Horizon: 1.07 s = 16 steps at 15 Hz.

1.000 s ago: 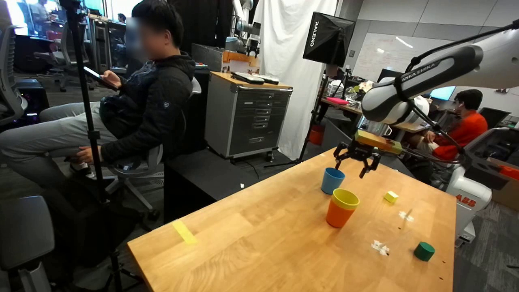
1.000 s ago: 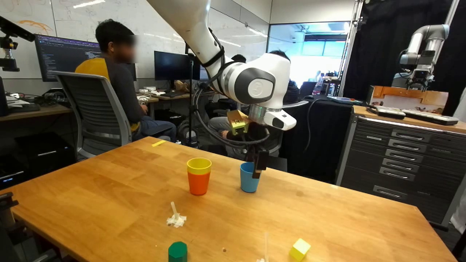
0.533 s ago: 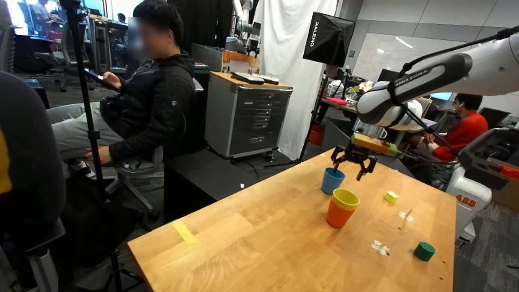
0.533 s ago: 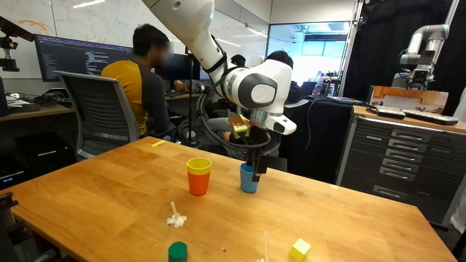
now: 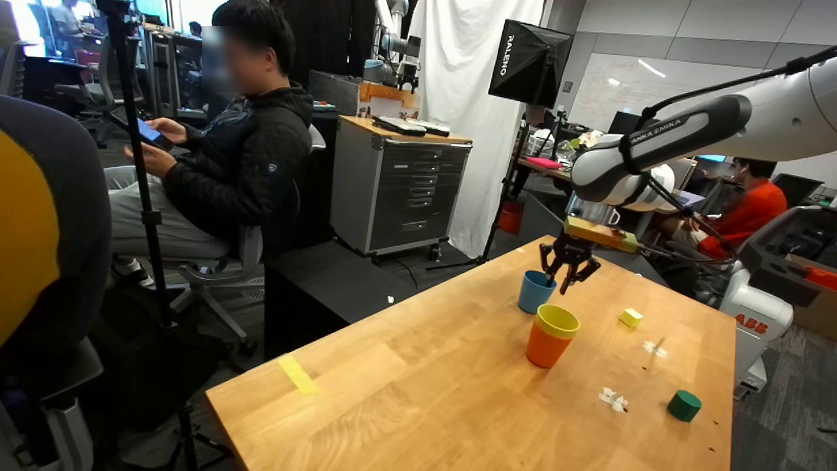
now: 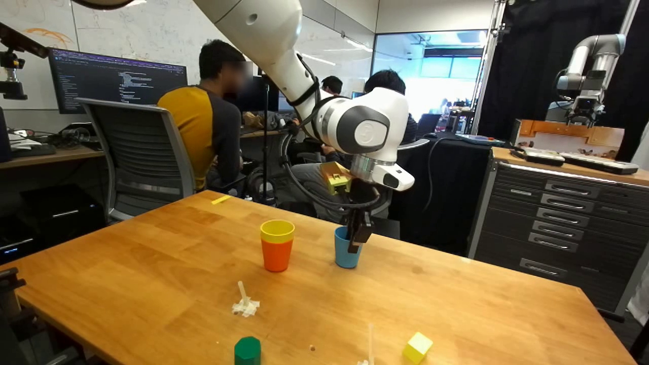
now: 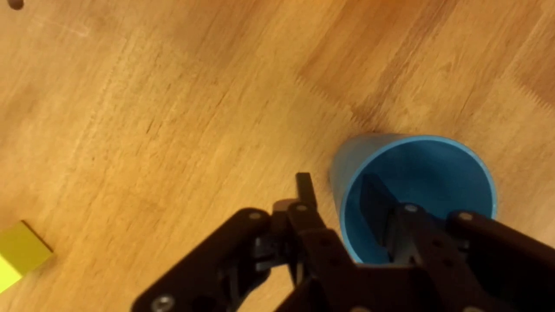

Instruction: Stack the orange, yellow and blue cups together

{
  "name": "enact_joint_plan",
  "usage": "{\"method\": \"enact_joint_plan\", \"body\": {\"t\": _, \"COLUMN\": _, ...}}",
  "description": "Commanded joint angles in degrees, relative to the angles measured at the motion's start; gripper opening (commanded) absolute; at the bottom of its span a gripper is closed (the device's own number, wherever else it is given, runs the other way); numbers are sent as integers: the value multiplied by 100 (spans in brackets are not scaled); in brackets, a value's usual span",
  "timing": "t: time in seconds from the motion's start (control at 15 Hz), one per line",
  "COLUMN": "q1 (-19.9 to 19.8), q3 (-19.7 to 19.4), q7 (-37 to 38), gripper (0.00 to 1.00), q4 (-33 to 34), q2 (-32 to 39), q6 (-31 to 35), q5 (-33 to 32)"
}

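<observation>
Black two-fingered gripper [image 7: 337, 175]: mine, on the one arm I drive, so no nearer arm to choose; fingers set narrow with a gap between them; nothing held, as far as I can see.
Teal-blue tapered plastic cup [image 5: 533, 296]: upright on the wooden table [image 5: 405, 405], mouth up, directly under my gripper.
Cup wall, relation to fingers: straddled. One finger inside the mouth, its mate outside; in the wrist view a strip of wood shows between the outer finger and the wall, and the cup's body lies to that finger's right. Long axis vertical; fingers point down nearly along it. My judgement: the coming move turns on clamping squarely across this wall before any lift.
Yellow plastic cup [image 6: 277, 239]: nested in the orange-red plastic cup [image 6: 277, 257]; pair upright, left of my gripper in an exterior view, near but apart. I judge only the blue one remains to be added.
Yellow cube [image 7: 24, 251]: left of my gripper in the wrist view, well apart.
Dark green block [image 5: 684, 405]: farther from my gripper than the cube.
Lettering, legible: "RALENO" on the black softbox lamp [image 5: 531, 62]; "ANKA EMIKA" on my white arm [image 5: 709, 121], opening letters hidden; red "ABB" on a white robot body [image 5: 752, 324].
Lettering, illegible: text on the monitor [image 6: 121, 81], too small.
</observation>
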Motion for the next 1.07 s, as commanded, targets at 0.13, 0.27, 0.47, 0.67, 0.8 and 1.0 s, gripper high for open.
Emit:
{"method": "enact_joint_plan", "body": {"t": 0.13, "q1": -33, "q3": -44, "q7": 253, "gripper": 4, "q4": 545, "q2": 259, "q6": -262, "q5": -119}}
{"method": "enact_joint_plan", "body": {"t": 0.27, "q1": -50, "q3": -39, "q7": 275, "gripper": 5, "q4": 643, "q2": 270, "q6": -300, "q5": -111}}
{"method": "enact_joint_plan", "body": {"t": 0.47, "q1": -71, "q3": -42, "q7": 247, "gripper": 4, "q4": 682, "q2": 273, "q6": -348, "q5": -133}}
{"method": "enact_joint_plan", "body": {"t": 0.67, "q1": -125, "q3": -13, "q7": 115, "gripper": 4, "q4": 596, "q2": 191, "q6": -421, "q5": -139}}
{"method": "enact_joint_plan", "body": {"t": 0.8, "q1": -156, "q3": -6, "q7": 27, "gripper": 5, "q4": 451, "q2": 52, "q6": -443, "q5": -135}}
{"method": "enact_joint_plan", "body": {"t": 1.0, "q1": -143, "q3": -13, "q7": -144, "gripper": 6, "q4": -39, "q2": -339, "q6": -227, "q5": -148}}
